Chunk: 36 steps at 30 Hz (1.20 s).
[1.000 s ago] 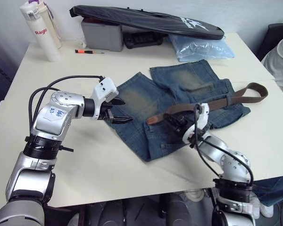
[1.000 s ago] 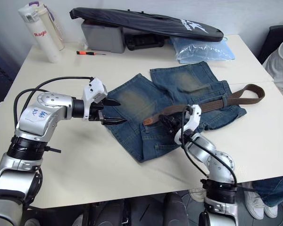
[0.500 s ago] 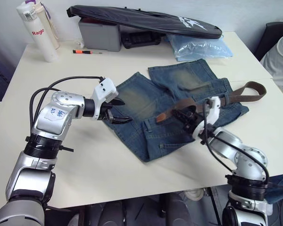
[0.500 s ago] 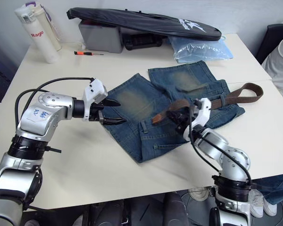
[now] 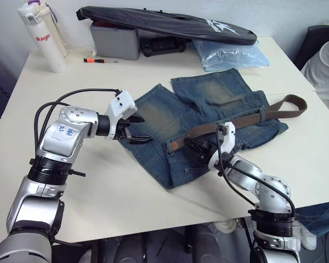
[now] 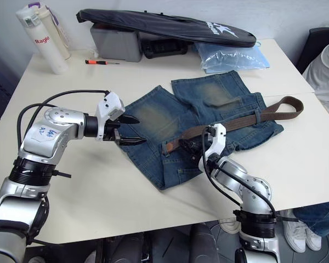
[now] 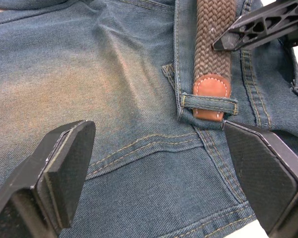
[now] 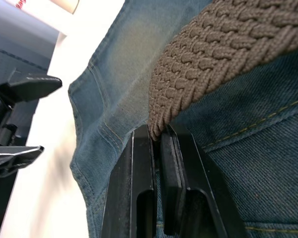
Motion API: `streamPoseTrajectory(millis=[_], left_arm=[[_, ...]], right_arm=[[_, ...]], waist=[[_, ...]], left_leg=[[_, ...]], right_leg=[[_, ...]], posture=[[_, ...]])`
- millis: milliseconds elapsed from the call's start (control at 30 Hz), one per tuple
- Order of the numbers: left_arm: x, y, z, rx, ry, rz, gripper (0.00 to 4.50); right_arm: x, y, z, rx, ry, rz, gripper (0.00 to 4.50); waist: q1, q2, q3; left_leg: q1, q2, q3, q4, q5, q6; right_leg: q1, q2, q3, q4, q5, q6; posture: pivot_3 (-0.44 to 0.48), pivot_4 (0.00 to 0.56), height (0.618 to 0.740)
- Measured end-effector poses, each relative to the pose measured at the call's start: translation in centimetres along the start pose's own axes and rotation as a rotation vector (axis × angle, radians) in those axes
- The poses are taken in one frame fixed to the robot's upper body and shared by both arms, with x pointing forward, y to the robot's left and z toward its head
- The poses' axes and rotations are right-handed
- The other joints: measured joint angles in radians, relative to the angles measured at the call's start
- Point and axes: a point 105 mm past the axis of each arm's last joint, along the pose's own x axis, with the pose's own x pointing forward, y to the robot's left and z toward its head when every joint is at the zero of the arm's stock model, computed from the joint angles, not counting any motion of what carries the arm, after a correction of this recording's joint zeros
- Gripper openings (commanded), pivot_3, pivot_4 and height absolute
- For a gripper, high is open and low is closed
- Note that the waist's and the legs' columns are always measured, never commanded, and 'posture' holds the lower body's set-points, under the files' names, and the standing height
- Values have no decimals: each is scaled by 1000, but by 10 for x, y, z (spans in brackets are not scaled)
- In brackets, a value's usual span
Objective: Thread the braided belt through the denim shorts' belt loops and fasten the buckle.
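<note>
The faded denim shorts (image 5: pixel 208 118) lie flat in the middle of the table. The braided belt (image 5: pixel 247 118) runs along their waistband and curls into a loop past the right edge. Its tan leather tip (image 7: pixel 210 94) sits tucked under one of the belt loops (image 7: pixel 208 101). My right gripper (image 5: pixel 193 146) is shut on the belt (image 8: pixel 213 49) just behind that tip. My left gripper (image 5: pixel 142 129) hovers open over the left leg of the shorts, a short way from the tip, with its fingers (image 7: pixel 64 163) wide apart. The buckle is out of view.
At the back of the table are a white bottle (image 5: pixel 41 35), a small screwdriver (image 5: pixel 98 60), a grey box (image 5: pixel 115 41) under a long black bag (image 5: pixel 164 24), and a pale blue plastic bag (image 5: pixel 230 55). A person's sleeve (image 5: pixel 324 60) shows at the right edge.
My right gripper drew the belt back to the right and up, then pushed it left again, so the tip now lies nearer my left gripper. The left arm stayed put.
</note>
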Motion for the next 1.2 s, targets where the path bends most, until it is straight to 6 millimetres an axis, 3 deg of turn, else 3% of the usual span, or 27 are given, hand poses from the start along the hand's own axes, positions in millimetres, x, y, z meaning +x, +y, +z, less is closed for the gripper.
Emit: streamPoseTrajectory(millis=[233, 567, 667, 900, 1067, 1200], left_arm=[[3, -2, 1, -1, -5, -9, 4500], [13, -14, 1, 8, 4, -69, 4500], [14, -18, 2, 18, 9, -94, 4500], [16, -26, -3, 26, 22, -135, 4500], [16, -42, 5, 223, -46, -219, 4500], [19, -54, -10, 314, -7, -257, 4500]], right_arm=[[13, 12, -17, -67, 68, 26, 56], [15, 16, -20, -146, 112, 24, 56], [10, 16, -20, -176, 131, 22, 1090], [-20, 12, -1, -277, 148, 16, 4428], [-46, 16, 22, -479, 179, 14, 4482], [-68, 6, 38, -684, 272, -55, 4482]], waist=[[0, 0, 0], [0, 0, 0], [1, 0, 0], [4, 0, 0], [8, 0, 0], [14, 0, 0]], left_leg=[[0, 0, 0, 0, 0, 0], [0, 0, 0, 0, 0, 0], [0, 0, 0, 0, 0, 0], [0, 0, 0, 0, 0, 0], [0, 0, 0, 0, 0, 0], [0, 0, 0, 0, 0, 0]], right_leg=[[0, 0, 0, 0, 0, 0], [0, 0, 0, 0, 0, 0], [0, 0, 0, 0, 0, 0], [0, 0, 0, 0, 0, 0], [0, 0, 0, -1, 0, 0], [0, 0, 0, -1, 0, 0]], posture=[[0, 150, 740], [0, 150, 740], [0, 150, 740], [0, 150, 740], [0, 150, 740], [0, 150, 740]])
